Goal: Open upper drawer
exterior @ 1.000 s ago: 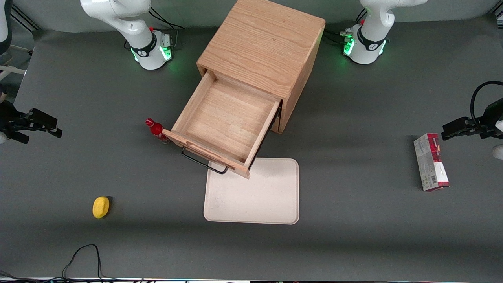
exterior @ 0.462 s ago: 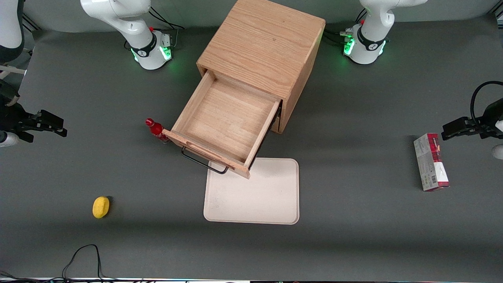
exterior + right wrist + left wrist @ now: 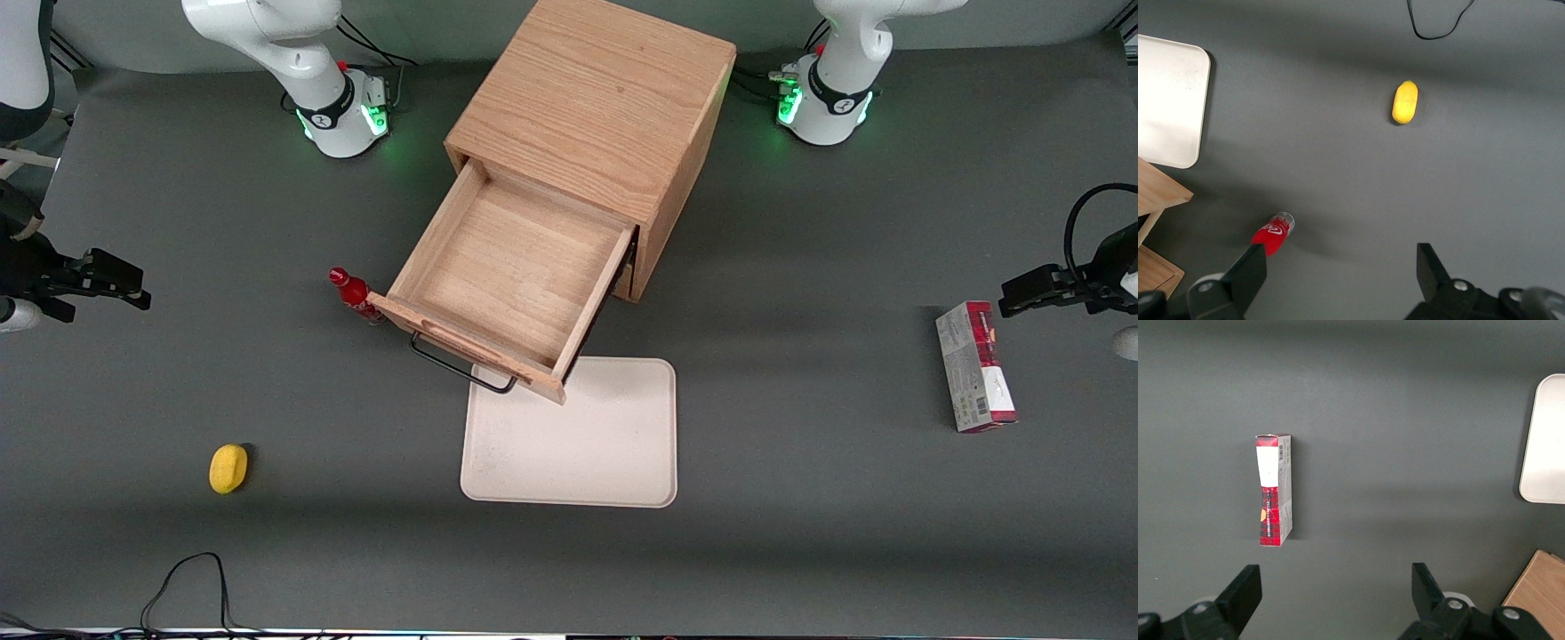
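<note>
The upper drawer (image 3: 516,276) stands pulled far out of the oak cabinet (image 3: 596,98), showing a bare wooden interior. Its thin black wire handle (image 3: 458,364) faces the front camera and overhangs the tray's edge. My right gripper (image 3: 124,283) hovers over the mat far toward the working arm's end of the table, well apart from the drawer. Its fingers are open with nothing between them. In the right wrist view the gripper (image 3: 1340,263) looks down on the lemon, the bottle and part of the tray, with a corner of the drawer (image 3: 1165,190) at the frame's edge.
A small red bottle (image 3: 353,293) (image 3: 1271,237) stands against the drawer's front corner. A yellow lemon (image 3: 228,468) (image 3: 1405,102) lies nearer the front camera. A cream tray (image 3: 573,433) lies in front of the drawer. A red-and-white box (image 3: 973,366) (image 3: 1274,490) lies toward the parked arm's end.
Over the last second my gripper shifted a little toward the cabinet, then held still. The drawer, bottle and lemon have not moved.
</note>
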